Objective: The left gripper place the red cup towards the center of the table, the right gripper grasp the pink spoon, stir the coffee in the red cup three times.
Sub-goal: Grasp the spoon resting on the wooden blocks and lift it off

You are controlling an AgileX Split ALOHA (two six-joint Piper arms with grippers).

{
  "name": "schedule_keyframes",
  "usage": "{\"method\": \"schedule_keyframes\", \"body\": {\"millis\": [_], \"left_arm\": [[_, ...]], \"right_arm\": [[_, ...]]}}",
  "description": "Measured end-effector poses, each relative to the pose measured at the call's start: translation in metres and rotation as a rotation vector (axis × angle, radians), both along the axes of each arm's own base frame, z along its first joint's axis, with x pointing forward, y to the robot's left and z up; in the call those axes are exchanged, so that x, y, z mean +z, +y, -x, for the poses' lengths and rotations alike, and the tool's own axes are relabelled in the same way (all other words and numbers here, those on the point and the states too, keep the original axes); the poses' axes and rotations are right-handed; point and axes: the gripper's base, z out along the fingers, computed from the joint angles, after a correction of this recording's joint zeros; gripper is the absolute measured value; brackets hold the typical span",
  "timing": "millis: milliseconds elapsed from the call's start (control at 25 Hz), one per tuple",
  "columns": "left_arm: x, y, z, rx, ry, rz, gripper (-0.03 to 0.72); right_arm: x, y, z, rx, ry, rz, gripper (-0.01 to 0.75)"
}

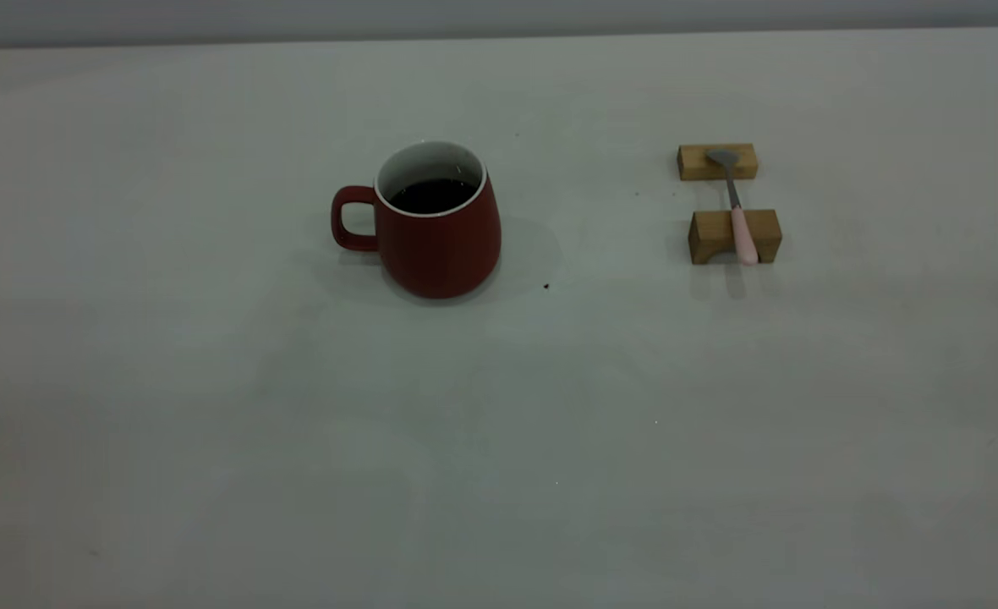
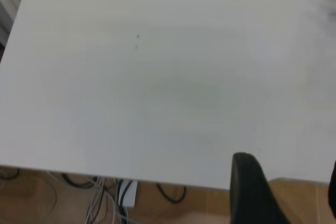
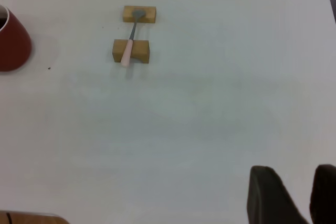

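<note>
I'm seeing the cup (image 1: 438,222) standing left of centre on the table (image 1: 211,440), handle pointing toward the left arm's side — that arm is nearer. The spoon (image 1: 737,211) is lying across two blocks (image 1: 734,235), pink end nearest the right gripper (image 3: 294,195), whose fingers are standing apart; I'm seeing one finger of the left gripper (image 2: 254,190) and can't tell its state

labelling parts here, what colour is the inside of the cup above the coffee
White. The lining of the red cup shows above the dark coffee, best seen in the exterior view.
</note>
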Motion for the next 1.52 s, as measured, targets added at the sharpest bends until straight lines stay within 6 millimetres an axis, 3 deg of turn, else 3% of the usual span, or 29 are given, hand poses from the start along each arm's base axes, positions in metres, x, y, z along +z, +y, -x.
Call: {"method": "schedule_keyframes", "body": {"millis": [240,520,1320,1440,1520], "left_arm": [[-0.002,-0.002,0.009,-0.028,-0.062,0.007,0.426],[-0.003,-0.007,0.008,-0.103,-0.058,0.002,0.426],[-0.003,-0.008,0.008,-0.109,-0.057,0.0,0.426],[-0.003,-0.008,0.008,-0.109,-0.057,0.0,0.426],[-0.003,-0.008,0.008,-0.109,-0.057,0.0,0.426]], "right_arm": [[0.0,0.0,0.0,0.0,0.0,0.0,0.238],[0.0,0.0,0.0,0.0,0.0,0.0,0.238],[0.002,0.001,0.0,-0.004,-0.009,-0.021,0.241],[0.017,0.001,-0.006,-0.027,-0.006,-0.062,0.29],[0.032,0.001,-0.019,-0.037,0.022,-0.065,0.37]]}}
